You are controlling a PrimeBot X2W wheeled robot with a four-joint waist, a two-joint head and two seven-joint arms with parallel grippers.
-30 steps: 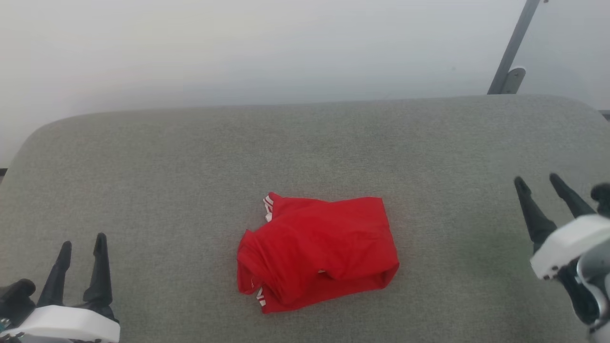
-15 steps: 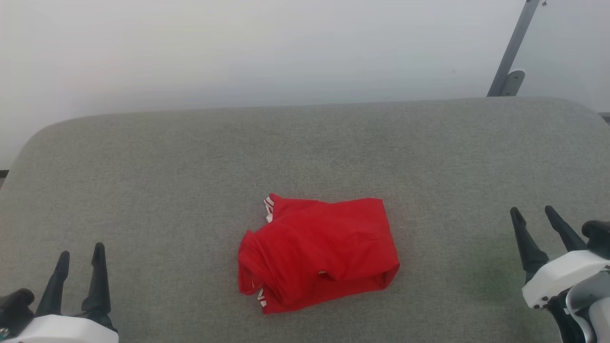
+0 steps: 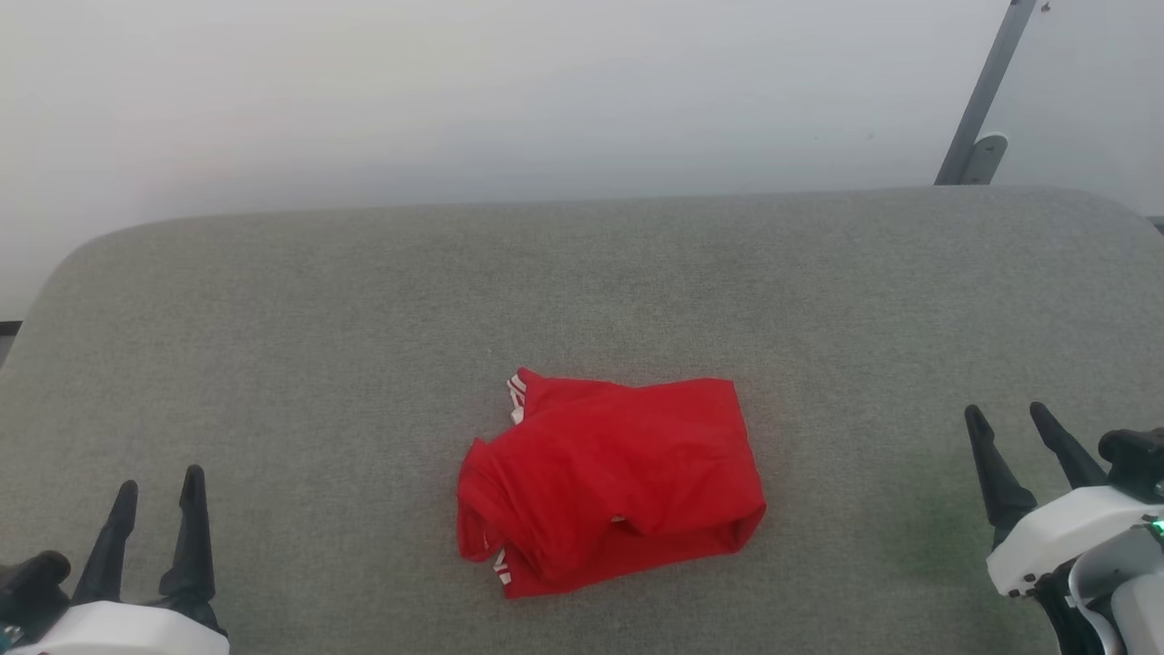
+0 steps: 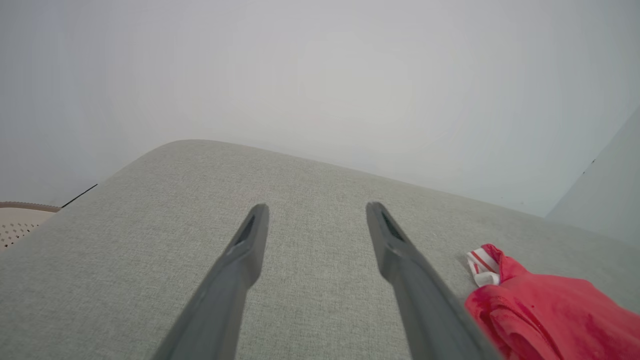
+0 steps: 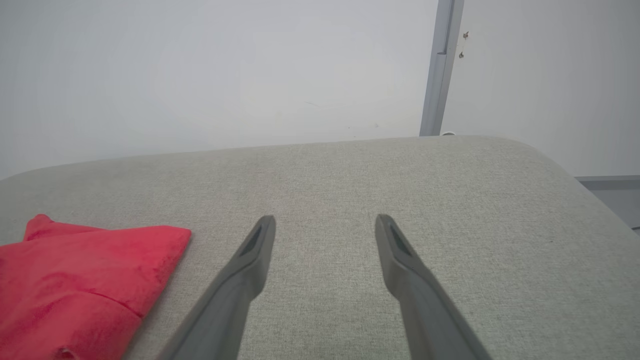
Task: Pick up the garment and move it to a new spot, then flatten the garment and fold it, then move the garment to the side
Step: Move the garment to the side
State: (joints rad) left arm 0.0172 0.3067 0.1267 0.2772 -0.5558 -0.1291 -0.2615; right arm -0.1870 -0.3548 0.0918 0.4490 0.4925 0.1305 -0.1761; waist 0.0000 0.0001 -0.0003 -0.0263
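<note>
The garment [image 3: 611, 487], a red shirt folded into a rough rectangle with bits of red-and-white striped trim at its left edge, lies on the grey fabric surface [image 3: 582, 291] near the front middle. It also shows at the lower right of the left wrist view as the garment [image 4: 550, 315] and at the lower left of the right wrist view as the garment [image 5: 80, 280]. My left gripper [image 3: 159, 480] stands open at the lower left, well clear of the shirt. My right gripper [image 3: 1008, 415] stands open at the lower right, also apart from it. Both are empty.
The grey surface has rounded far corners and a white wall behind it. A grey metal post [image 3: 987, 95] rises at the back right. A beige perforated basket [image 4: 17, 222] sits off the surface's left edge. Bare fabric lies on both sides of the shirt.
My right gripper has dropped toward the front edge and drawn back a little. The left gripper and the garment have stayed put.
</note>
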